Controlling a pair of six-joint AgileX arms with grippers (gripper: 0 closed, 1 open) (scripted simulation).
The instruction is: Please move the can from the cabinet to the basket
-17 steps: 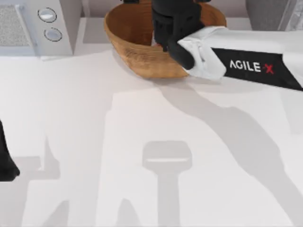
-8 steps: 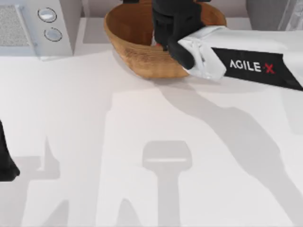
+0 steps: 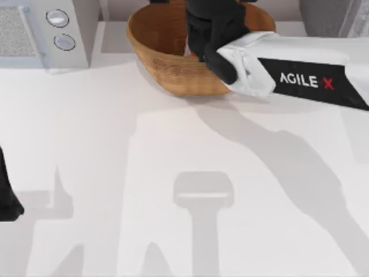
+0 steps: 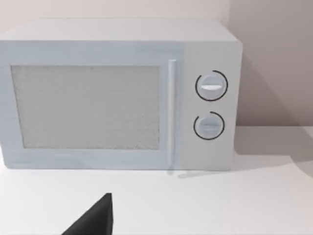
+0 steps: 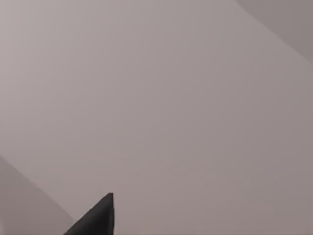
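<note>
Basket (image 3: 167,57) sits at table's 12 o'clock edge. Right gripper (image 3: 199,34) hangs over its interior; finger state cannot be determined. Can position cannot be determined. Left arm (image 3: 7,199) parked at 8 o'clock.

A: The top view looks down at a slant on the white worktop (image 3: 173,173), with the microwave (image 3: 40,29) at its far left corner.

B: And the left wrist view?

A: It faces that same microwave (image 4: 117,93) head-on, low, fairly near. The right wrist view faces a plain grey wall (image 5: 156,98).
</note>
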